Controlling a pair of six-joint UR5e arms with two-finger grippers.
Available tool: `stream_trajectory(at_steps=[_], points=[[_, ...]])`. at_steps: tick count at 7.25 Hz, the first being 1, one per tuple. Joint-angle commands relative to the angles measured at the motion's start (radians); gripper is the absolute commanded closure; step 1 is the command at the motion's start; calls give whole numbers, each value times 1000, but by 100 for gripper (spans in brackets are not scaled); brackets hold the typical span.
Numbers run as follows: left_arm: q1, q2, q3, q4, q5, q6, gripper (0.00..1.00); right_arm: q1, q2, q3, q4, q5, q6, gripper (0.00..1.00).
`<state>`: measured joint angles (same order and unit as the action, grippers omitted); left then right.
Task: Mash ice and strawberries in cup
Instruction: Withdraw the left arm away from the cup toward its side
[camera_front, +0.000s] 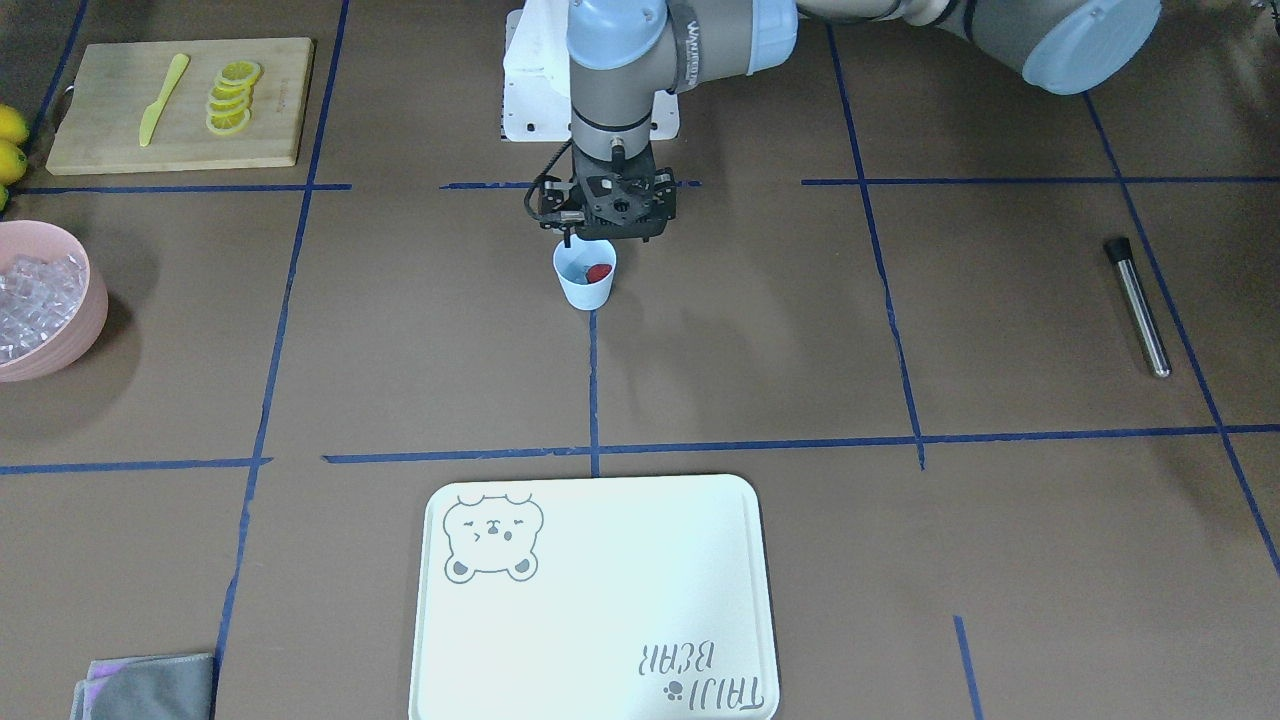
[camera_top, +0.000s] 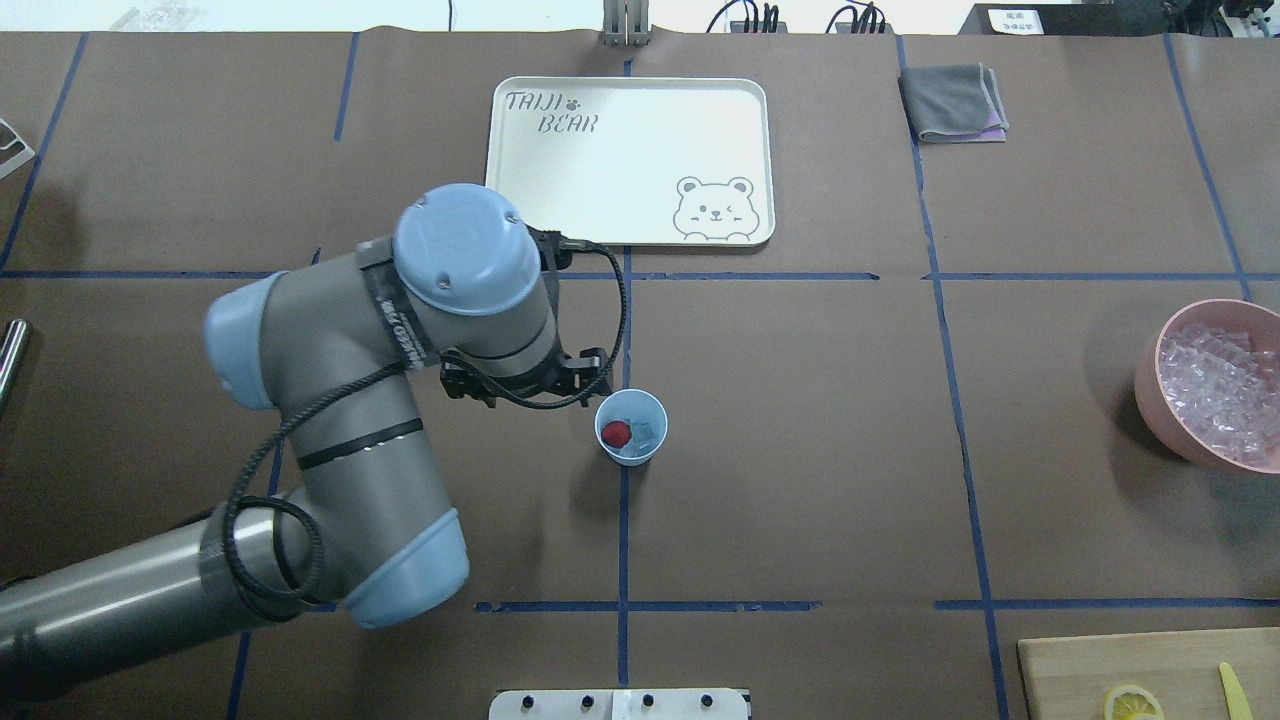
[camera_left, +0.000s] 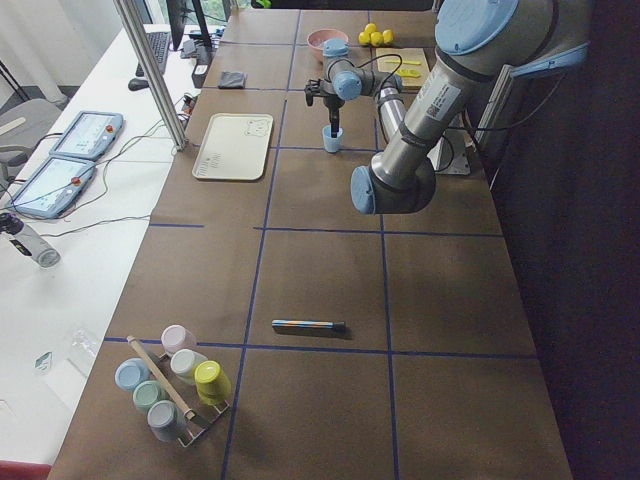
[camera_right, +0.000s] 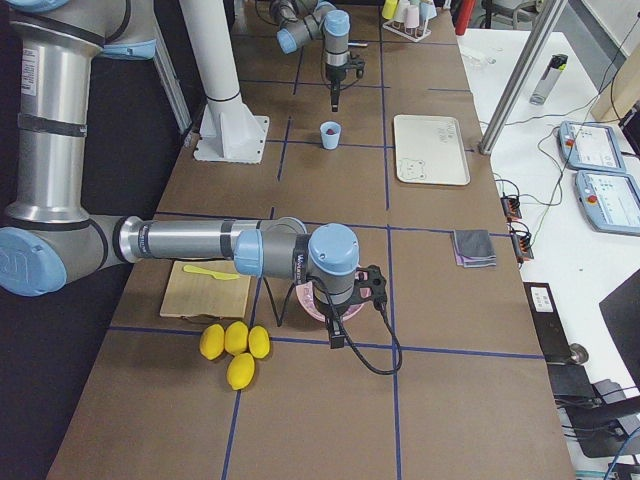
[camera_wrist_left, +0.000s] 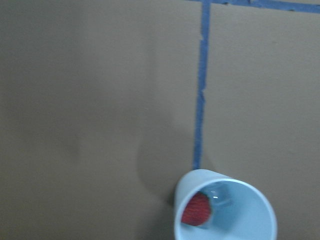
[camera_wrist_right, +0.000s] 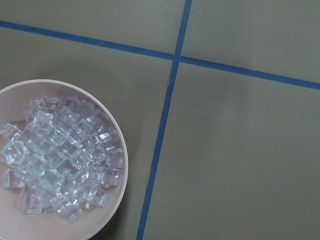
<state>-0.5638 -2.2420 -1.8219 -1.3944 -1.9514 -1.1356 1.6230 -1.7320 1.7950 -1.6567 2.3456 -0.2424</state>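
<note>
The pale blue cup (camera_front: 585, 287) (camera_top: 633, 452) stands upright at the table's middle on a blue tape line. Inside it lie one red strawberry (camera_front: 598, 271) (camera_top: 616, 433) (camera_wrist_left: 196, 210) and a clear ice cube (camera_top: 643, 432) (camera_wrist_left: 220, 196) beside it. My left gripper (camera_front: 608, 228) (camera_top: 560, 385) hangs just above the cup's robot-side rim; it is open. More ice (camera_front: 35, 295) (camera_wrist_right: 55, 160) fills the pink bowl (camera_top: 1150, 385) (camera_wrist_right: 120, 190). My right gripper (camera_right: 336, 335) hovers by that bowl; whether it is open or shut I cannot tell.
A black-tipped metal rod (camera_front: 1137, 305) lies on the robot's left side. A white bear tray (camera_front: 600, 600) sits at the far edge, beside a grey cloth (camera_top: 953, 102). A cutting board (camera_front: 280, 100) carries lemon slices (camera_front: 232, 97) and a yellow knife (camera_front: 163, 98). Whole lemons (camera_right: 235, 345) lie nearby.
</note>
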Motion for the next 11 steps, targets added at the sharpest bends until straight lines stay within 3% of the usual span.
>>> stream_trajectory(at_steps=[1, 2, 4, 6, 7, 9, 11], points=[[-210, 209, -80, 2, -110, 328, 0, 0, 0, -2, 0, -2, 0, 1], [-323, 320, -91, -5, -119, 525, 0, 0, 0, -2, 0, 0, 0, 1], [-561, 488, -76, -9, -239, 895, 0, 1, 0, -2, 0, 0, 0, 1], [-752, 602, -19, -14, -375, 1136, 0, 0, 0, 0, 0, 0, 0, 1], [-793, 636, 27, -31, -380, 1218, 0, 0, 0, 0, 0, 0, 0, 1], [-797, 688, 114, -199, -380, 1139, 0, 0, 0, 0, 2, 0, 0, 1], [-791, 696, 250, -501, -376, 897, 0, 0, 2, 1, 2, 0, 0, 1]])
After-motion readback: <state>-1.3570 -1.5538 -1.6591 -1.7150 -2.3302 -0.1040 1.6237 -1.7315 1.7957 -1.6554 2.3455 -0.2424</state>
